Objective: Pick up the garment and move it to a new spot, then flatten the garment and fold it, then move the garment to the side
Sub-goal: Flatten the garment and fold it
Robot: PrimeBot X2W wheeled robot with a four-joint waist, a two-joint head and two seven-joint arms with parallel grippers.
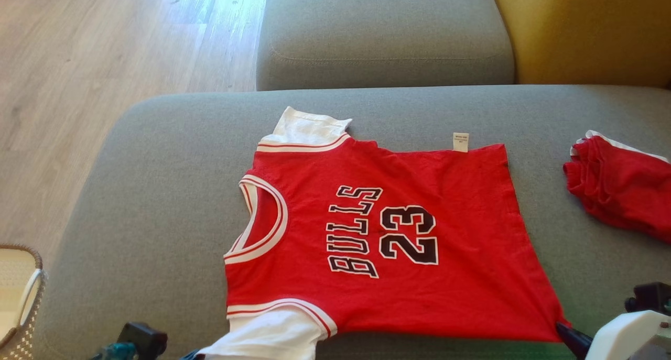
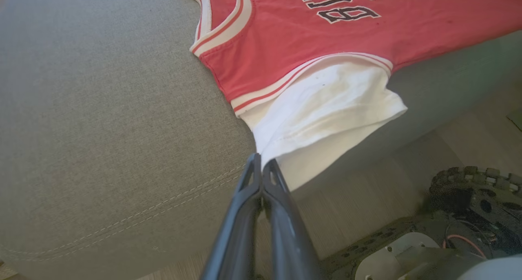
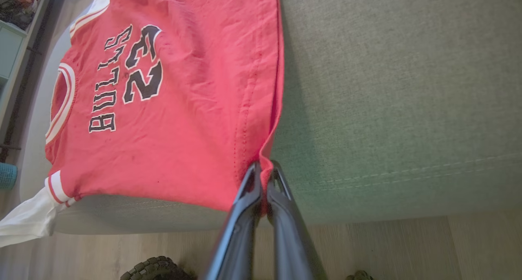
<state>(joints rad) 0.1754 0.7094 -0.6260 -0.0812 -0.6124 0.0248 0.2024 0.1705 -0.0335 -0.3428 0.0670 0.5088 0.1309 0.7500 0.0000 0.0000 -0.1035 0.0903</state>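
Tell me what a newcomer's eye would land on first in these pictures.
The red Bulls 23 jersey lies spread flat across the grey cushion, collar toward the robot's left. The left end effector pinches its near white sleeve and the right end effector its near hem corner, both at the cushion's front edge. A bunched red garment lies apart at the far right.

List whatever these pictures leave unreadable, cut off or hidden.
- Label, head view: print too small to read.
- Second red garment, head view: cut by the right edge, bunched, so type unclear.
- Basket, head view: cut by the left edge; contents hidden.
- Near sleeve of the jersey, head view: cut by the bottom edge.
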